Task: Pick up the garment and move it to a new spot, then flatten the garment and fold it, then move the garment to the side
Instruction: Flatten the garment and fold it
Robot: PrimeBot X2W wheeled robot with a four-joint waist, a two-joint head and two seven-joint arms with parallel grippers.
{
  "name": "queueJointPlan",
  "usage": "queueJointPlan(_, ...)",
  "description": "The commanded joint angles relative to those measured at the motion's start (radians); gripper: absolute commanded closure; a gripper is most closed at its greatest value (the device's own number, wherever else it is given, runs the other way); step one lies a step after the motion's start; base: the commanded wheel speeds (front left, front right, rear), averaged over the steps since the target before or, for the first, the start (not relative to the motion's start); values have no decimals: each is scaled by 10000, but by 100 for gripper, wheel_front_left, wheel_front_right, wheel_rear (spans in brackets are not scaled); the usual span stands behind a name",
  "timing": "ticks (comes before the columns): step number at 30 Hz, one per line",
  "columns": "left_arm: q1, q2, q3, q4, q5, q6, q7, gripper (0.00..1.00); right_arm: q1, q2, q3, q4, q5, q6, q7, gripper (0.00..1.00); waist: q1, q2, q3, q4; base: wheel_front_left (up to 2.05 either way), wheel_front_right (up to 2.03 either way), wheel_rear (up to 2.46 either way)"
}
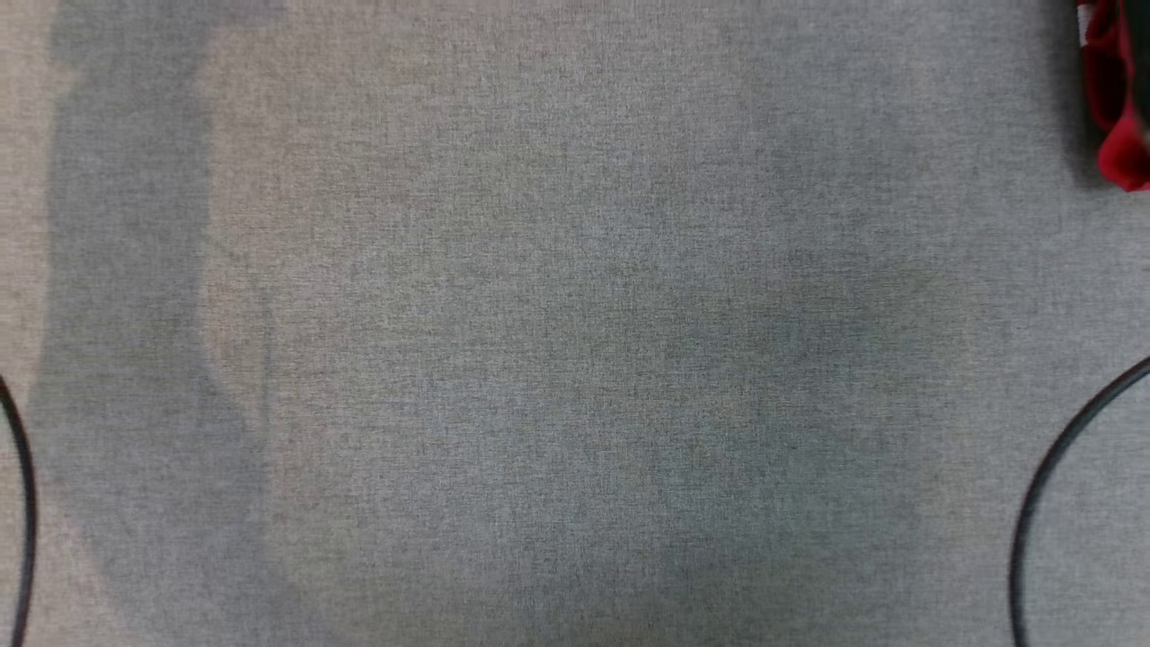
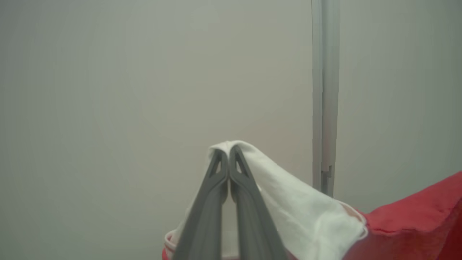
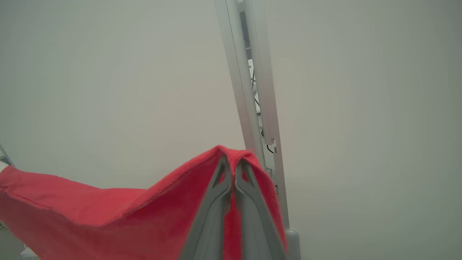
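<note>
Red garment (image 1: 1119,135) at the upper right corner of the head view, beside grey woven tabletop (image 1: 575,359) with dark cables (image 1: 1018,548) at both lower edges. In the wrist views alone, against pale wall (image 2: 108,90) and grey post (image 2: 325,90): its white edge clamped tight in the left gripper (image 2: 228,155), its red edge likewise in the right gripper (image 3: 231,164).

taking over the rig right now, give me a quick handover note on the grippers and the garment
Grippers: the left gripper is shut, its fingers pinching a white edge of the garment. The right gripper is shut on a red edge of it.
Garment: red with a white part, slung between the two grippers. In the head view a red bit shows at the top right corner, over the grey table.
Done: garment picked up.
Left: lay it at the new spot, flatten, fold, move it aside.
</note>
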Motion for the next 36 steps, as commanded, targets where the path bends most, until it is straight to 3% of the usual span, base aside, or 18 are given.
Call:
queueJointPlan(1, 688, 136, 268, -416, -163, -7, -44, 100, 612, 2, 293, -271, 245, 1, -43, 100, -1, 0, -176, 1, 0, 0, 0)
queueJointPlan(6, 2951, 189, 1384, -1757, -444, -11, -49, 100, 2380, -104, 938, -1396, 1306, 1, -43, 100, -1, 0, -784, 66, 0, 0, 0)
queueJointPlan(15, 7594, -602, 3247, -3850, 50, -12, -53, 100, 5908, -957, 2125, -3241, 2931, 1, -43, 100, -1, 0, -2143, 150, 0, 0, 0)
queueJointPlan(27, 12422, -2414, 4976, -5745, 740, -15, -53, 100, 9721, -1753, 3038, -4807, 4041, 1, -40, 100, -1, 0, -3904, 13, 0, 0, 0)
queueJointPlan(36, 14715, -3481, 5587, -6335, 1054, -15, -53, 100, 11619, -2382, 3471, -5432, 4277, 1, -34, 100, -1, 0, -4895, 214, 0, 0, 0)
